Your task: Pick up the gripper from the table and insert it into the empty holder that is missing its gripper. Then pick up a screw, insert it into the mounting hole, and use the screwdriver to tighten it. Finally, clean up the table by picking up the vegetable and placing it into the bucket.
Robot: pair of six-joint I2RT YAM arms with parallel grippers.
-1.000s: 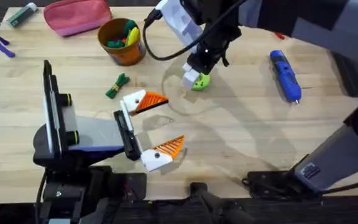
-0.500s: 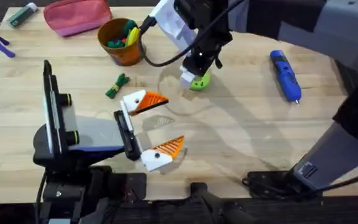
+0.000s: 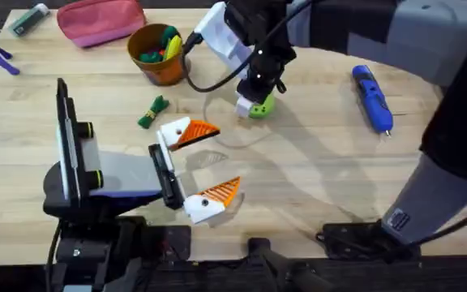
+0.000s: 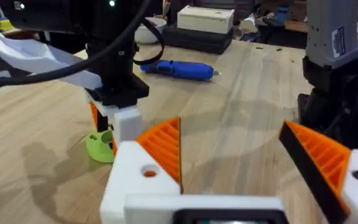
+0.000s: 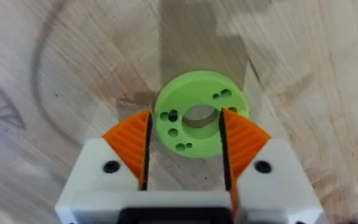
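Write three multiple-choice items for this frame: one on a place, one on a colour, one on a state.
1. Where is the screwdriver?
A. In the bucket
B. On the table's right side
C. In the left hand

2. What colour is the disc?
A. Green
B. Blue
C. Pink

3. How is the right hand set?
A. Shut on the vegetable
B. Open, fingers either side of the disc
C. Shut on the screwdriver

B: it lies on bare wood at right. A: it shows bright green. B: its orange pads flank the disc.

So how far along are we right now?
Apparently done: nothing yet; the left end effector is open and empty. In hand: the right end effector is poised over the green disc. Left to do: the screwdriver lies untouched, and the vegetable is outside the bucket.
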